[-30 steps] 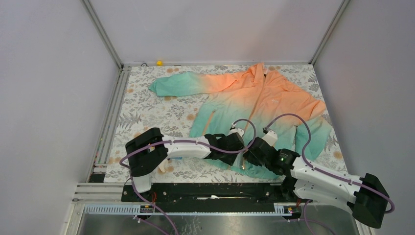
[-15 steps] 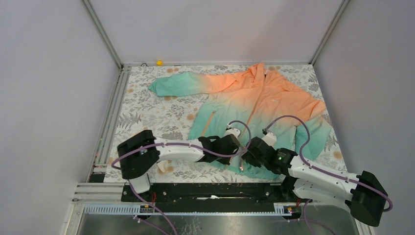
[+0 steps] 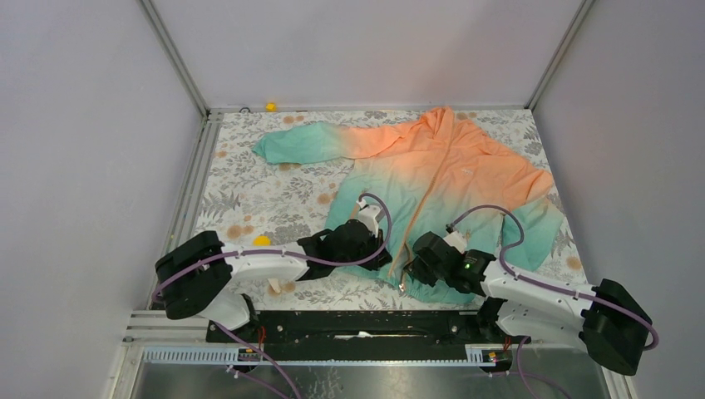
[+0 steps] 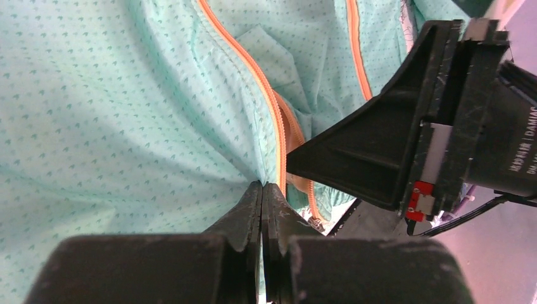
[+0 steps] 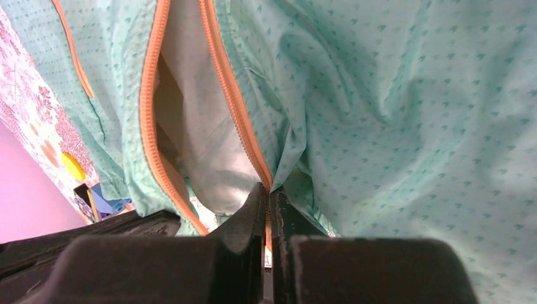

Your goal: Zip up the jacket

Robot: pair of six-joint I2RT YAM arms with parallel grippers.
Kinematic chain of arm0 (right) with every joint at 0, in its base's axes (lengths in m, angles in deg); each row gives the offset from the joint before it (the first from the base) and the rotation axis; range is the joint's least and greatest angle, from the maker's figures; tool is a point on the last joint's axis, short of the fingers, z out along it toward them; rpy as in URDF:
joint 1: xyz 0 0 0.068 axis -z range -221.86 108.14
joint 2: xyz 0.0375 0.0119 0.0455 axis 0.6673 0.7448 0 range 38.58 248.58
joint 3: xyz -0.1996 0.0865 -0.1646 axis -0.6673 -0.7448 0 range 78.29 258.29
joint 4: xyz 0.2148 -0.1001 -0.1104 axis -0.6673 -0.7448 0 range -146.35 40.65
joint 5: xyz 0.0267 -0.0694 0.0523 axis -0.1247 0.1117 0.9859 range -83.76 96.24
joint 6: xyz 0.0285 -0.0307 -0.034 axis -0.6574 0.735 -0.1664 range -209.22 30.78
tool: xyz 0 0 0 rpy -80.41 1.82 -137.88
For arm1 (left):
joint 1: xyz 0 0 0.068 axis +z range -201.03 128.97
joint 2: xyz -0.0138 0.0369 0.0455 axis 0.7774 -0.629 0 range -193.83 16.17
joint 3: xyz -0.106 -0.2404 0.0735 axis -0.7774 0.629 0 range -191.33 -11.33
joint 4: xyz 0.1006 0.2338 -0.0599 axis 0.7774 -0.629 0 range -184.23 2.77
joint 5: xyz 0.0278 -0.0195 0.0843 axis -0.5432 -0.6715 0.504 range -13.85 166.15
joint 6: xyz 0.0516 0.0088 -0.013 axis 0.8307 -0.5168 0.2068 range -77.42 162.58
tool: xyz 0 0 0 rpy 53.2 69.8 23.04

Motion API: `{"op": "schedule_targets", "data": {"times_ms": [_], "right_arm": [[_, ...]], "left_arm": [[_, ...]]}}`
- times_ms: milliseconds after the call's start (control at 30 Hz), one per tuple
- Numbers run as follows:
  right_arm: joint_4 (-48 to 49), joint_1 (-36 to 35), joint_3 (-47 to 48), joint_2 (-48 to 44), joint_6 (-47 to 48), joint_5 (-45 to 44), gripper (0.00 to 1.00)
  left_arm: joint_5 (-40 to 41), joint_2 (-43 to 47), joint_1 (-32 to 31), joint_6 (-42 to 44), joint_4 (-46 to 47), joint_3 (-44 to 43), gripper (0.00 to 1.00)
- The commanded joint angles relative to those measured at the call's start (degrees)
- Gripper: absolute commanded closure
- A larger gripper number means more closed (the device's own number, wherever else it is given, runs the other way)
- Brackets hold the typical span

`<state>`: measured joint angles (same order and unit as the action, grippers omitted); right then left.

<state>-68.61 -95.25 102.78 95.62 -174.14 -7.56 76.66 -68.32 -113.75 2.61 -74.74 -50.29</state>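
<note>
Soft, even light is falling from above in the overhead view, keeping the pale walls [image 3: 357, 50] bright and throwing only faint shadows along the edges of the jacket [image 3: 449, 166]. In both wrist views the fabric's tiny print is reading crisp, while the left gripper [image 4: 261, 185] and the right gripper [image 5: 269, 189] are sitting dark and blurred at the bottom edge. A pinkish cast is tinting the out-of-focus corners.

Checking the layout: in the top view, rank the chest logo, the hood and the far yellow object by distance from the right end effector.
1. Chest logo, middle right.
2. Hood, far edge.
3. Yellow object, far-left edge.
</note>
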Motion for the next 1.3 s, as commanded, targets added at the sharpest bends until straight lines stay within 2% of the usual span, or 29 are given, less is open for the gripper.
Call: {"op": "schedule_targets", "data": {"times_ms": [0,133,333,600,833,933,1067,1267], "right_arm": [[0.5,0.8,1.7,1.6,-2.1,-0.7,1.0],[0.5,0.9,1.7,1.9,-2.6,-0.3,1.0],[1.8,1.8,0.7,-0.2,-7.6,0.5,1.0],[7.6,3.4,-2.4,-3.9,-12.2,-1.8,1.0],[7.8,3.6,-3.3,-5.9,-12.2,-3.9,1.0],[6.6,3.6,-4.5,-8.0,-12.9,-4.5,1.0],[9.6,3.6,-5.9,-11.0,-10.1,-4.9,1.0],[13.3,3.6,-8.2,-14.5,-7.1,-5.1,1.0]], "left_arm": [[-1.2,2.3,0.6,1.7,1.1,-2.5,1.0],[-1.5,3.2,0.9,1.2,1.2,-1.2,1.0],[-2.2,4.3,0.8,-0.6,17.9,4.5,1.0],[-2.4,1.8,0.5,1.5,27.9,5.9,1.0],[-0.8,0.6,0.5,0.9,28.8,6.6,1.0],[3.5,1.6,0.4,1.1,26.5,6.7,1.0],[7.3,2.7,0.5,0.7,24.3,6.8,1.0],[7.6,3.7,0.4,0.0,25.2,8.0,1.0]]}}
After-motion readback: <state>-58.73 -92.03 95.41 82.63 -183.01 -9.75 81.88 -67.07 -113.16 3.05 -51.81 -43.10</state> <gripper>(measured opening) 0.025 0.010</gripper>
